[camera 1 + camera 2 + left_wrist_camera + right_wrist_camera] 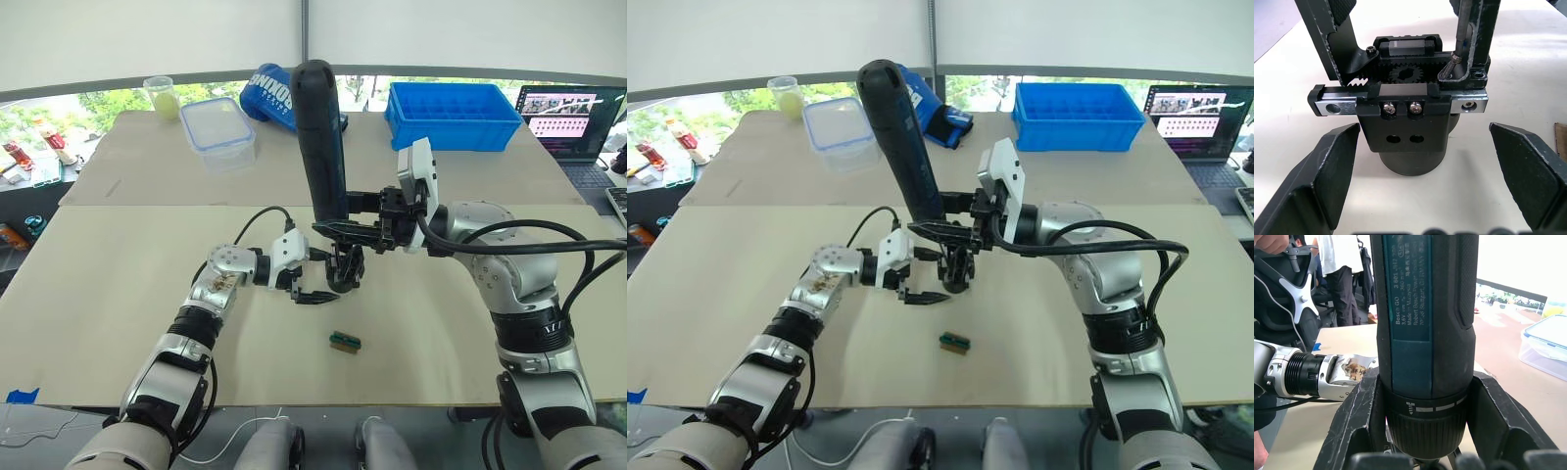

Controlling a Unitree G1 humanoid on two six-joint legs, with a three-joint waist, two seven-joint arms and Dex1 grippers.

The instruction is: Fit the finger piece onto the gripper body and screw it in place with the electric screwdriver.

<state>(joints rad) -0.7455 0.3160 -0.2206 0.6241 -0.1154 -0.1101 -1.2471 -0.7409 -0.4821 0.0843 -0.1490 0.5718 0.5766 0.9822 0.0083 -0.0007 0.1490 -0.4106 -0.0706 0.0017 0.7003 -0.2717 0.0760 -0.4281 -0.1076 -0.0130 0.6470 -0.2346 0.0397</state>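
the right gripper (364, 233) clenches the electric screwdriver (320, 137) upright, its bit on a screw (1448, 71) at the finger piece (1476, 44) seated on the gripper body (1405, 122), mid-desk (470, 323). the left gripper (312, 292) is released, just left of the body. unbraced, the body could twist or tip under torque, and the bit may slip off.

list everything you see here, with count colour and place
screwdriver: 1, dark blue-black, upright in right gripper, bit down on gripper body
gripper body: 1, black, mid table, between open left fingers
block: 1, green-black, near table edge
bin: 1, blue, far right
food box: 1, clear with blue rim, far left
cup: 1, yellowish, far left corner
laptop: 1, dark, far right edge
left gripper: 1, black, open
right gripper: 1, black, shut on screwdriver
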